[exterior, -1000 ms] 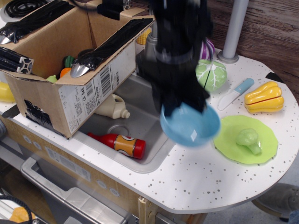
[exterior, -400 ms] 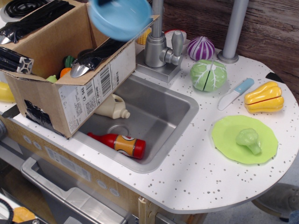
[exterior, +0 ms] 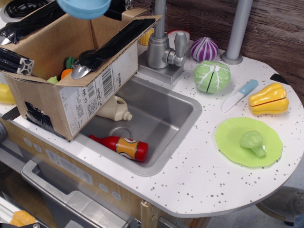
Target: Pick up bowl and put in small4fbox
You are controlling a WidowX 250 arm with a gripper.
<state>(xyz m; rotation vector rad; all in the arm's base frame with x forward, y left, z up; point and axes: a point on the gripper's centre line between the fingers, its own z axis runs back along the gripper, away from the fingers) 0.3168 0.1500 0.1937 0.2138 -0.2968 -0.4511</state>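
Note:
The light blue bowl point(exterior: 84, 6) hangs in the air at the top edge of the view, above the open top of the small4fbox point(exterior: 57, 102). It is partly cut off by the frame. The box is brown cardboard with black-taped flaps and a white barcode label point(exterior: 102, 84). It stands at the left, overhanging the sink, and several toy items lie inside it. The gripper is out of view above the frame, so what holds the bowl does not show.
The steel sink point(exterior: 183, 111) holds a red ketchup bottle point(exterior: 121, 146) and a cream bottle point(exterior: 114, 110). The faucet point(exterior: 161, 47) stands behind it. On the right are a cabbage point(exterior: 212, 76), a purple onion point(exterior: 204, 49), a knife point(exterior: 240, 94), a yellow squash point(exterior: 268, 99) and a lime-green plate point(exterior: 232, 142).
The bowl went up from beside the green plate and left across the sink to above the box. The arm that covered the faucet has left the view.

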